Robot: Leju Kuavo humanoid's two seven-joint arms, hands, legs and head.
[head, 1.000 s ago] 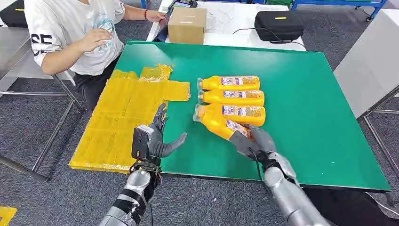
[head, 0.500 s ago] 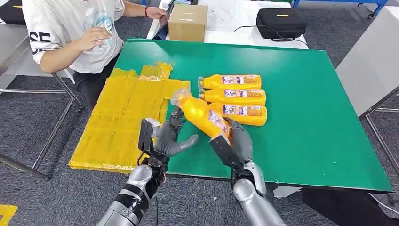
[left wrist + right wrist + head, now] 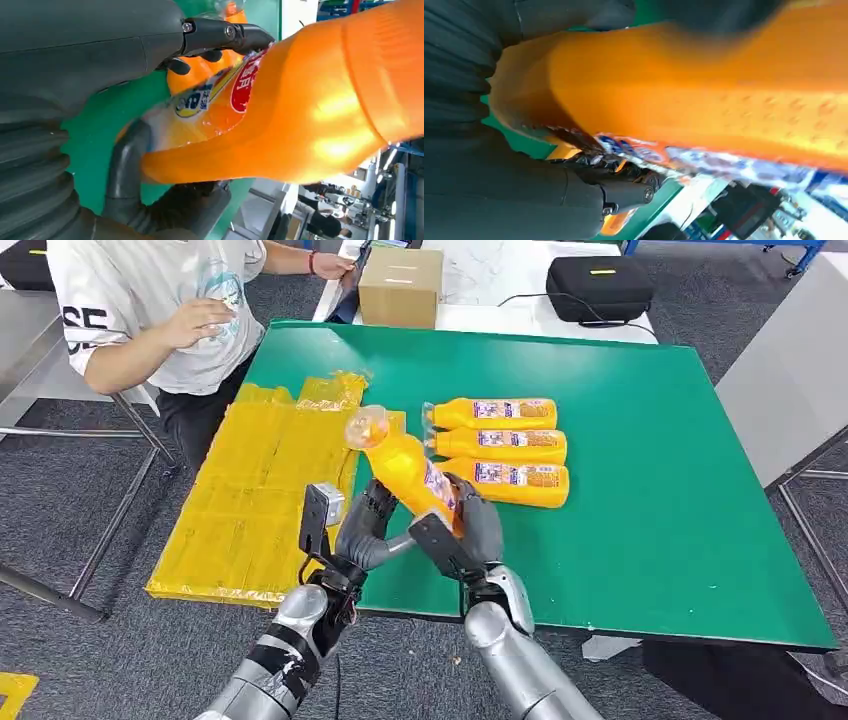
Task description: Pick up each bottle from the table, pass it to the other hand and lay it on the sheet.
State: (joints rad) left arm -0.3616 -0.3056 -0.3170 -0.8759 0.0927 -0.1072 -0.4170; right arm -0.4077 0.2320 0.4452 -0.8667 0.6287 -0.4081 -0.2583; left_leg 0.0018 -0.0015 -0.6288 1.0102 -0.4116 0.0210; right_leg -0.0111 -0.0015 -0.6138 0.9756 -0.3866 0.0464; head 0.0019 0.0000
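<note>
Grey carpet floor, workshop setting; a green tabletop (image 3: 650,490) stands in the middle, with a white bench behind it carrying a cardboard box (image 3: 400,287) and a black case (image 3: 598,288). A person in a white T-shirt (image 3: 150,310) sits at the far left corner, hands off the work.

Yellow sheet (image 3: 250,500) covers the left part of the tabletop, on the left robot hand's side. Three orange bottles (image 3: 505,445) lie side by side near mid-table, caps toward the sheet, touching or nearly so.

Fourth bottle (image 3: 410,468) is up in the air, clear of the tabletop. Right robot hand (image 3: 465,530) is clamped round its lower body. Long axis tilted: base down in the right robot hand, clear cap end up and away, leaning toward the sheet.

Left robot hand (image 3: 365,530) sits just beside the right one, on the sheet side, fingers spread and cupped under the bottle's lower half. In the left wrist view the thumb and dark fingers bracket the orange body; whether they actually press on it I cannot tell. Not closed round it as far as I can see.

Judgement: this is the hand-over. Bottle lies directly between the two hands, so the left needs only to close before the right lets go. Risk: a smooth body slipping if the release comes early.
</note>
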